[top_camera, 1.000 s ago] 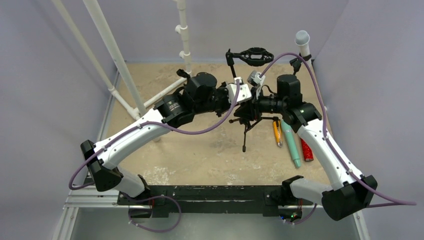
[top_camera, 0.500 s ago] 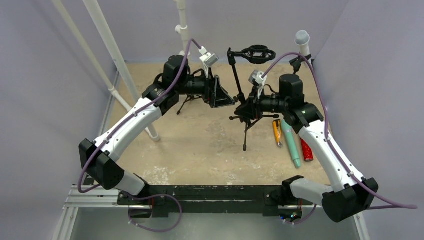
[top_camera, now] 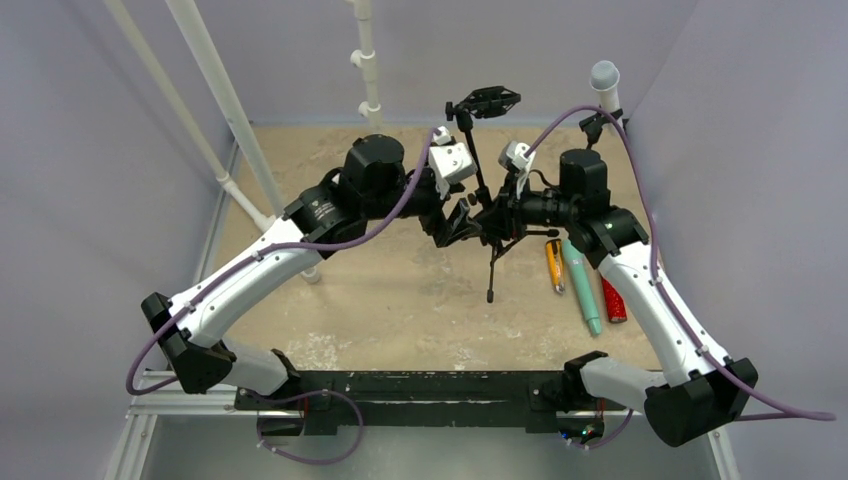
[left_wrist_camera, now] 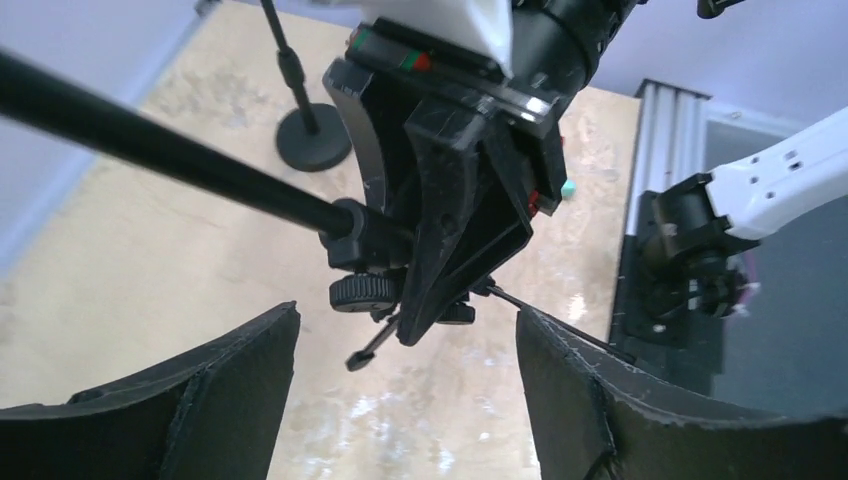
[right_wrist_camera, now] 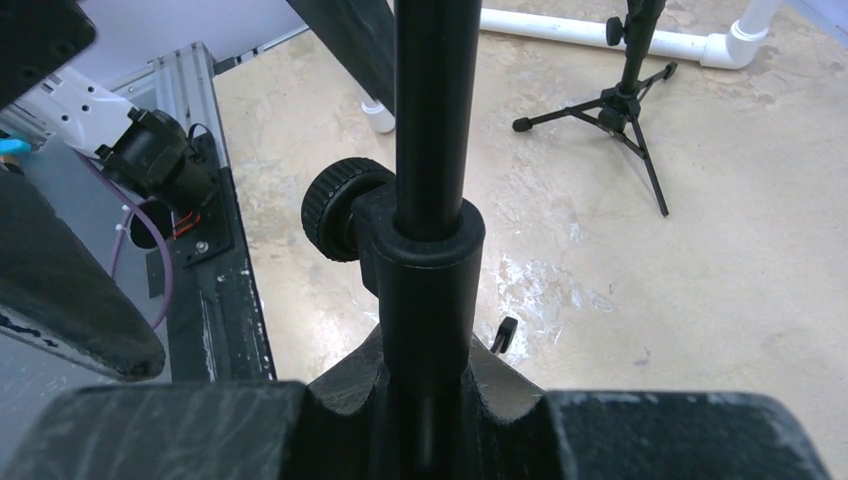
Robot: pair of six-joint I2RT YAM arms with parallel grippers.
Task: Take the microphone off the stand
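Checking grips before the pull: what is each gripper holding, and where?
Right gripper clamps the microphone stand by its pole, at the collar beside the knob. Left gripper is open, holding nothing.

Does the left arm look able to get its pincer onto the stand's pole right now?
Probably yes. The left pincer is open, with the pole off to the upper left in its view. The right pincer clamps it lower down, by the knob, leaving that stretch free.

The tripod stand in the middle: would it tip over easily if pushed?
Likely tippy: the tripod stand is tall and thin, with a holder high up over skinny legs. It looks stiff and probably light. The right gripper clamped on it should steady it.
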